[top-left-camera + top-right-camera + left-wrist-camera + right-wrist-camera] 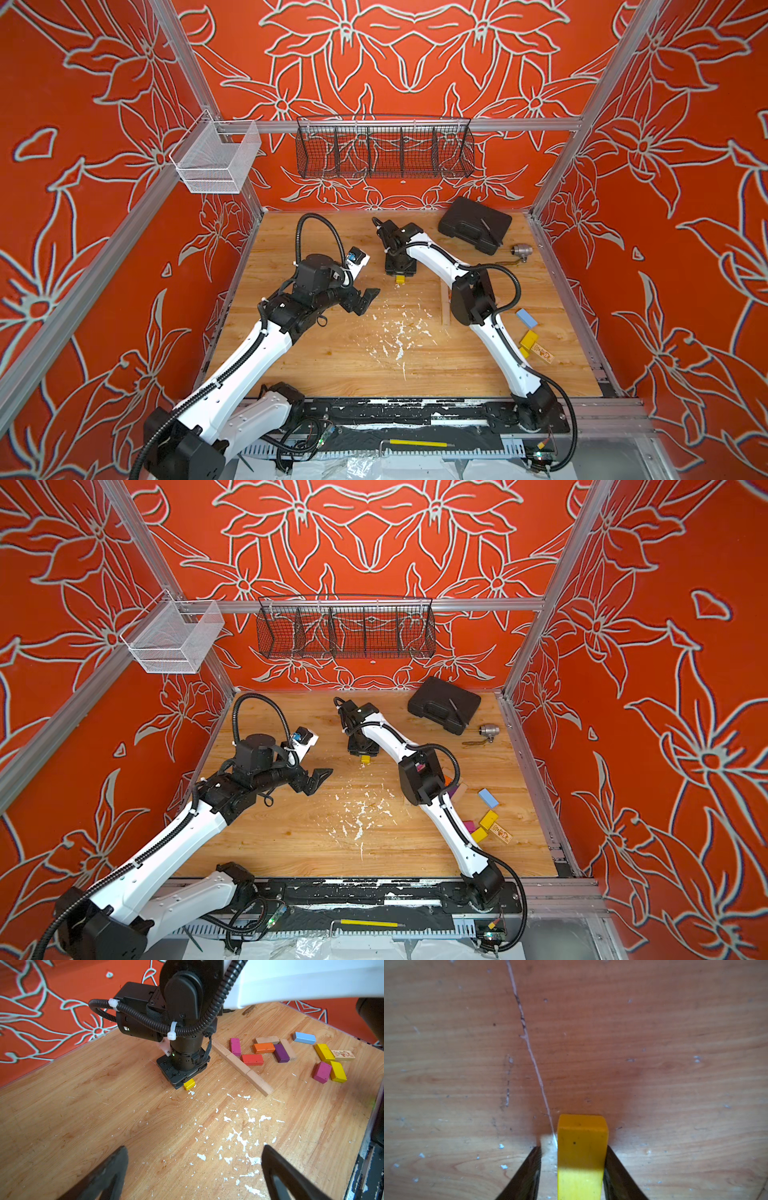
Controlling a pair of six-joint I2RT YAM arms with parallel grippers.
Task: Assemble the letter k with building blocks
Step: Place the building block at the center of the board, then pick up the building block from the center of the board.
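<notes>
By table's (332, 365) right edge | printed block (342, 1055) (print unreadable) | touching yellow block (324, 1052)

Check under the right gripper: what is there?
A yellow block on the wooden table, between the jaws of the right gripper, gap on one side. Its other end is covered by the gripper.

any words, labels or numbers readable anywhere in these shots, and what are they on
No text reads clearly in any view.
printed wooden block: reddish print on its top face, too blurred to read.
plain wood block at the end of the row: faint marks along its top, too small to read.
</notes>
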